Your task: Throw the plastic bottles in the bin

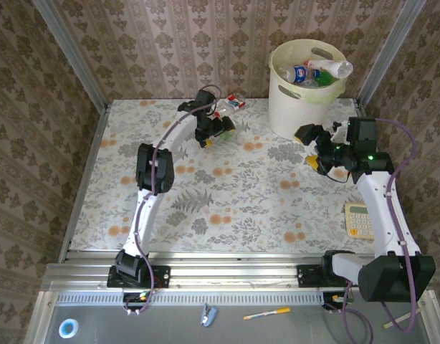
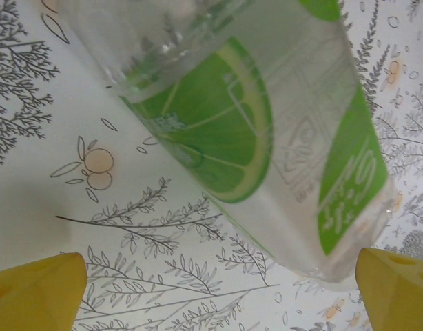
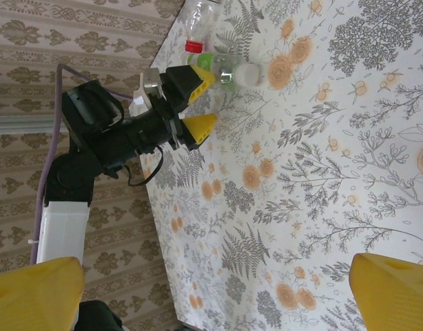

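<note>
Yellow-fingered, my left tool (image 2: 218, 286) stands wide apart over a clear, lime-labelled bottle (image 2: 266, 124) lying on the tabletop (image 2: 46, 138); right tool (image 3: 215, 286) likewise, empty.

In the left wrist view the green-labelled bottle (image 2: 266, 138) is running off the upper edge, its label print blurring. In the overhead view the left gripper (image 1: 214, 135) is covering much of it. The bin (image 1: 292, 107) wall is hiding the lower parts of the bottles (image 1: 306, 72) inside, and the right arm (image 1: 381, 208) is overlapping the calculator (image 1: 356, 218), its keys too small to read. At the top of the right wrist view, a red-capped bottle (image 3: 198, 24) is being cropped.
</note>
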Robot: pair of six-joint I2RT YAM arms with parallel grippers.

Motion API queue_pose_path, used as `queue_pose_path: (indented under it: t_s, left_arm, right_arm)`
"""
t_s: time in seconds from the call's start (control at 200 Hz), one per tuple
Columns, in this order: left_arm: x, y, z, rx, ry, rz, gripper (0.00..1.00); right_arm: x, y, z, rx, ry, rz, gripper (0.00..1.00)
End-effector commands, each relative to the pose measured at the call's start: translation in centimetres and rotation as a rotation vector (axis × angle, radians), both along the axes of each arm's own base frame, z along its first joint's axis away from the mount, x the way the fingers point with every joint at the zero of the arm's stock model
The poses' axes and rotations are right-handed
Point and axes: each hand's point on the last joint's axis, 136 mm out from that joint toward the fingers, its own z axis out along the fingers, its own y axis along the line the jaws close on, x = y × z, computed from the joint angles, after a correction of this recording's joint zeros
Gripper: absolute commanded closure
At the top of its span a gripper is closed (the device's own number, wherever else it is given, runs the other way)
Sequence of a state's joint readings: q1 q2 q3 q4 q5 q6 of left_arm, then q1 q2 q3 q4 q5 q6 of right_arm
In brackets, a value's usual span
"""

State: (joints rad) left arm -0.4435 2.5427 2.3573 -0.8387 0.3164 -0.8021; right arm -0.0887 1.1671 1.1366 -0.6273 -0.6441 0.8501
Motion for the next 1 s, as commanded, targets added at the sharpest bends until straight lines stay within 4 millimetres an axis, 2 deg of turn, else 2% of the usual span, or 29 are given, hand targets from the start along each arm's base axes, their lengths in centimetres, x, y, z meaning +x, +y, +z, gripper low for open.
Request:
queue_pose_path:
  t_s: [0.0,0.33,0.585,0.705,0.89,0.995]
  left_arm:
    - [0.6,0.6,-0.4,0.028,0.006,0.045,0.00]
    - [3.2,0.0,-0.3,0.003,-0.063,0.121,0.00]
    - [3.9,-0.9,2.8,-0.069,-0.130,0.155,0.00]
    - [3.7,0.1,3.0,-0.054,-0.128,0.211,0.00]
    - [3.8,2.3,1.6,0.010,-0.083,0.245,0.00]
    - [3.0,3.5,0.4,0.072,-0.033,0.221,0.01]
  right_arm:
    - [0.3,0.8,-0.5,0.016,-0.012,0.053,0.00]
    - [1.2,1.2,-0.9,0.033,-0.010,0.092,0.00]
    - [1.5,1.4,-0.8,0.041,-0.017,0.113,0.00]
    - [1.6,1.4,-0.9,0.041,-0.015,0.118,0.00]
    - [1.9,1.5,-1.0,0.041,-0.010,0.128,0.00]
    - [2.0,1.4,-0.9,0.039,-0.013,0.127,0.00]
